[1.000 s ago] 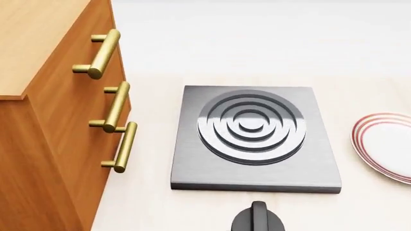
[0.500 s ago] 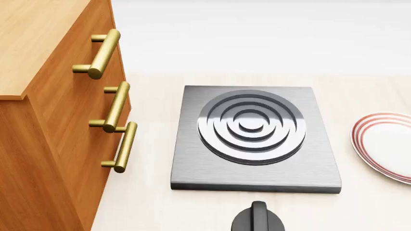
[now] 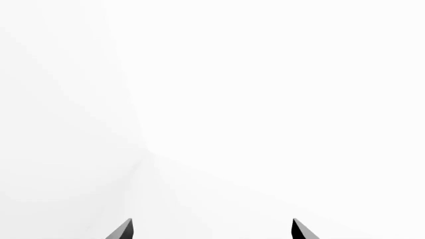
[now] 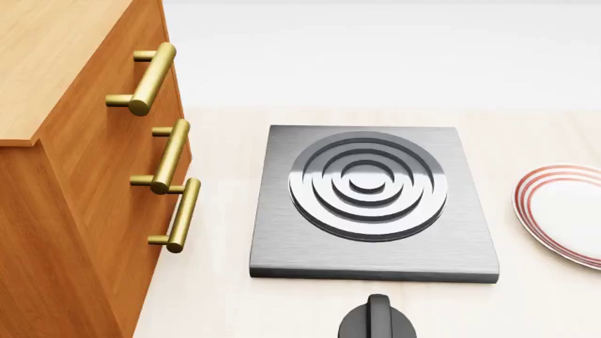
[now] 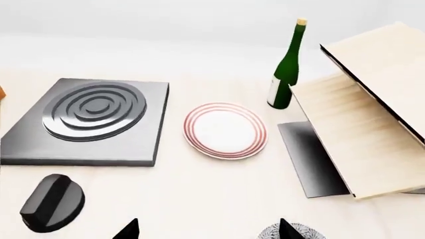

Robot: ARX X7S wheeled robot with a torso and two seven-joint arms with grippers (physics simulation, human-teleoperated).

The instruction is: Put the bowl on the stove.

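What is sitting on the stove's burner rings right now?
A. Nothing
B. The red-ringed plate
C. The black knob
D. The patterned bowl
A. In the head view the stove has bare rings; the plate lies apart to its right, the knob sits in front of it, and the bowl only peeks in at the right wrist view's edge.

The stove (image 4: 374, 204) is showing dark grey – its rings gleaming silver. Beside the right gripper (image 5: 206, 230), the bowl (image 5: 292, 231) is showing grey-blue patterning – the plate (image 5: 226, 130) wearing red rings.
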